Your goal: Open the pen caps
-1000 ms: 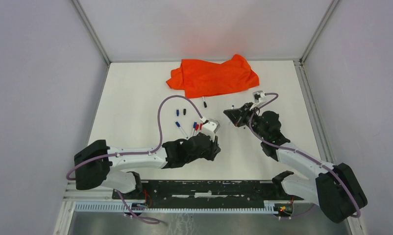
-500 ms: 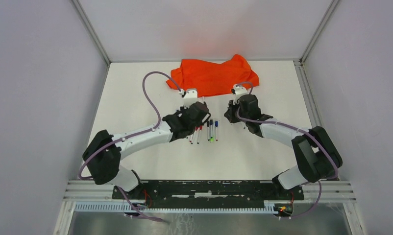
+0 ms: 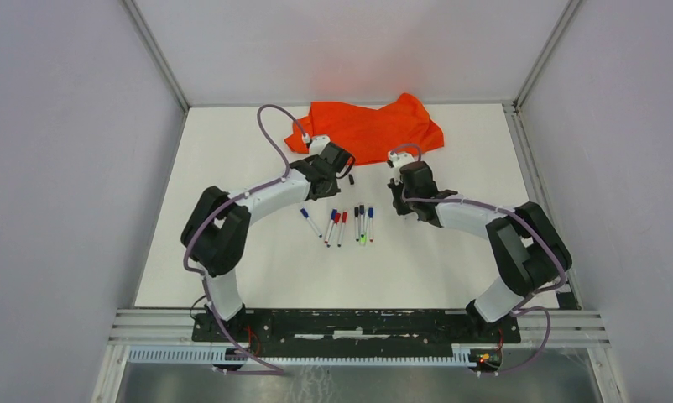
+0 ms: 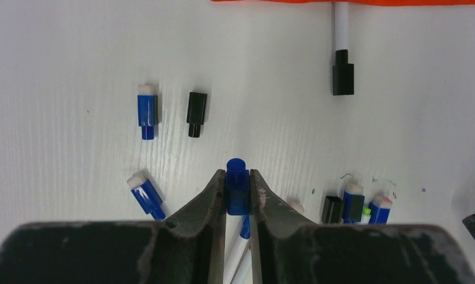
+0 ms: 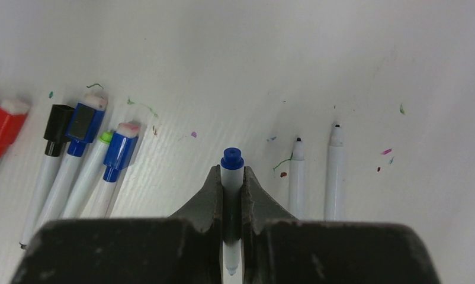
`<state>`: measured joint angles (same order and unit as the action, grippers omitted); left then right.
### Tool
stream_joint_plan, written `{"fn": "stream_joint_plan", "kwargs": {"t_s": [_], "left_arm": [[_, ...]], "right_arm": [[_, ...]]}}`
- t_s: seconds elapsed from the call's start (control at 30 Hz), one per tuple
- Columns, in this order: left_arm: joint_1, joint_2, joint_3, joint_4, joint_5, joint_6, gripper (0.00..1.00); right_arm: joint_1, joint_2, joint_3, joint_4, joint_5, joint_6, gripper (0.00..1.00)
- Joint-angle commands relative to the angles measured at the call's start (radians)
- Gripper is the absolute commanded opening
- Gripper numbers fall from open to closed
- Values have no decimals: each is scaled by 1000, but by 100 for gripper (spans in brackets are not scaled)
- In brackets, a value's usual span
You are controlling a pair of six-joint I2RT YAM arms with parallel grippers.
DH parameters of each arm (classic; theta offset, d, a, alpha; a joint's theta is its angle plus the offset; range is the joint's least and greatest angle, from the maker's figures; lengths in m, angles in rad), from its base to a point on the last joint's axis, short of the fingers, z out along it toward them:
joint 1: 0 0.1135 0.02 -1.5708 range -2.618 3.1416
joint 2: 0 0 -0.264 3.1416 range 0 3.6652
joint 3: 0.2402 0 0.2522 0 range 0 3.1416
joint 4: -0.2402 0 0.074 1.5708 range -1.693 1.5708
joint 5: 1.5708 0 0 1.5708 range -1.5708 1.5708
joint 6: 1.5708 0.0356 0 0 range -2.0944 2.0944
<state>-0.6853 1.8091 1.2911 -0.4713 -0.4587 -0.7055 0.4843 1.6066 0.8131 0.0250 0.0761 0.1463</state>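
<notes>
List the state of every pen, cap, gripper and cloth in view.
Left gripper: shut on small blue plastic cap.
Right gripper: shut on thin white pen barrel, uncapped.
Two white pens beside it: uncapped, lying flat.
Row of white pens: capped.
Loose blue cap, loose black cap: off their pens.
Black-capped pen: capped.
Large orange cloth: crumpled.

Right gripper (image 5: 231, 177): we see both fingers pressed against a white pen barrel (image 5: 231, 170), whose blue end pokes out past the fingertips.
Just to its right: we count two uncapped pens (image 5: 297, 177) lying side by side, dark nibs pointing away.
Left side: we find a red cap (image 5: 4, 127), a black cap (image 5: 58, 136), a blue cap (image 5: 86, 123), a second blue cap (image 5: 120, 152) and a green-tipped pen (image 5: 96, 165).
Table (image 5: 318, 53): white, flecked with small ink marks (image 5: 141, 106).
</notes>
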Motion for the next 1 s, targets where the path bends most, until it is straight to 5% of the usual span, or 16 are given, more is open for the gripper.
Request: {"fn": "stream_joint_plan", "kwargs": {"t_s": [0.0, 0.6, 0.97], "left_arm": [[44, 69, 66, -33, 44, 54, 19], [97, 221, 170, -35, 60, 93, 26], [102, 229, 165, -52, 70, 70, 41]], "right_arm": [[5, 26, 31, -20, 37, -36, 0], [4, 72, 3, -23, 106, -99, 7], [5, 81, -18, -13, 102, -99, 25]]}}
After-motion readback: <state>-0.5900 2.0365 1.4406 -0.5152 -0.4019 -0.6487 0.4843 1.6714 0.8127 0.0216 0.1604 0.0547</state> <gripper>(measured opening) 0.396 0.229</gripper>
